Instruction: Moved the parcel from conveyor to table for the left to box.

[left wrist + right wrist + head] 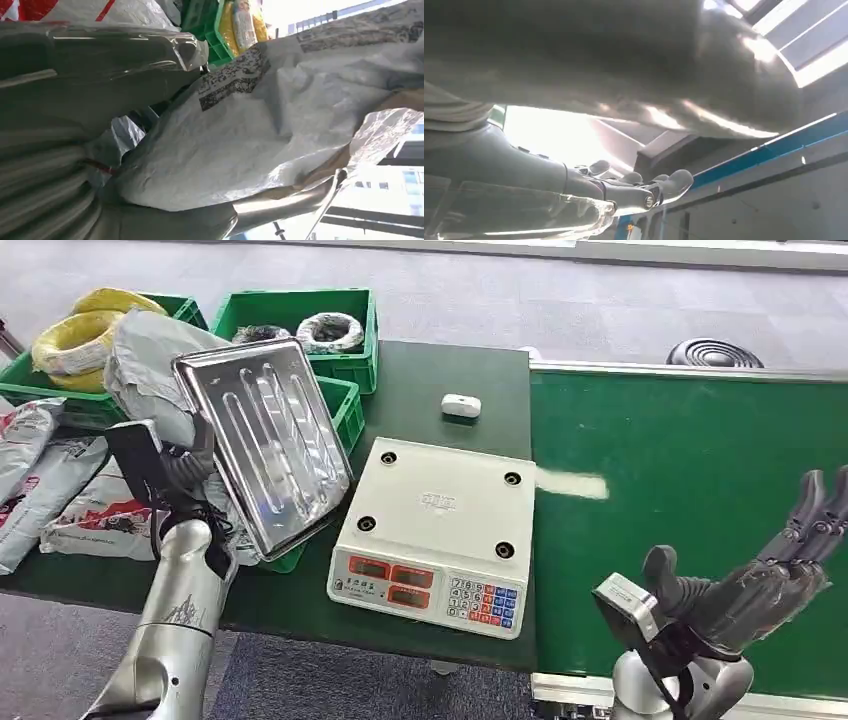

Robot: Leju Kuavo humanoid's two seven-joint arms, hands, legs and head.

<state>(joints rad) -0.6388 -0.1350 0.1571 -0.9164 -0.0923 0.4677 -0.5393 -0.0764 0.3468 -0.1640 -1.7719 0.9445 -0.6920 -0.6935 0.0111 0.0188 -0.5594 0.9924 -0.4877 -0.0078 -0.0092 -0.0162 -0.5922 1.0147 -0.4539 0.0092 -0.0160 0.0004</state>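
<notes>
A grey plastic parcel is up at the far left, over the green crates. My left hand grips its lower end. In the left wrist view the parcel is crumpled, with a printed label, pressed against my left hand. A shiny steel tray leans tilted against the parcel and hand, its lower edge off the scale. Over the green conveyor belt at the right, my right hand is palm up with fingers spread and holds nothing.
A white scale with a bare top stands at the dark table's front. A small white device lies behind it. Crates at the back hold yellow coils and cable rolls. Printed bags lie at far left.
</notes>
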